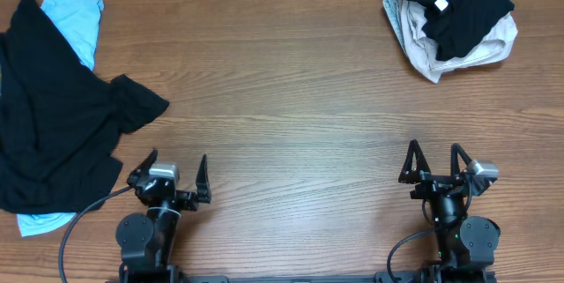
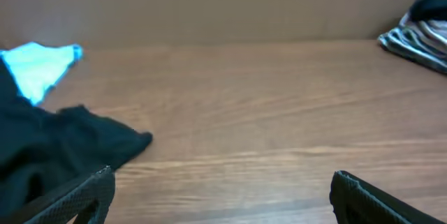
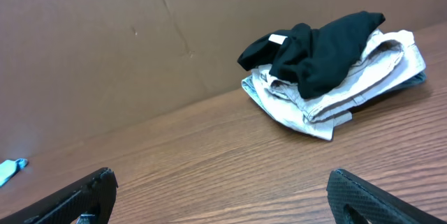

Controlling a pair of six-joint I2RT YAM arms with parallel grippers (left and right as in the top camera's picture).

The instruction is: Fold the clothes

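Sitting at the table's [image 1: 291,98] near edge, my left gripper [image 1: 178,158] and right gripper [image 1: 434,149] gape empty — clothes [image 1: 53,124] lie at its ends.

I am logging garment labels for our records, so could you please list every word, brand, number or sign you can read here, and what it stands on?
No readable text in any view.
White tag on the black garment atop the far-right pile: too small to read; no print can be made out, even in the right wrist view.
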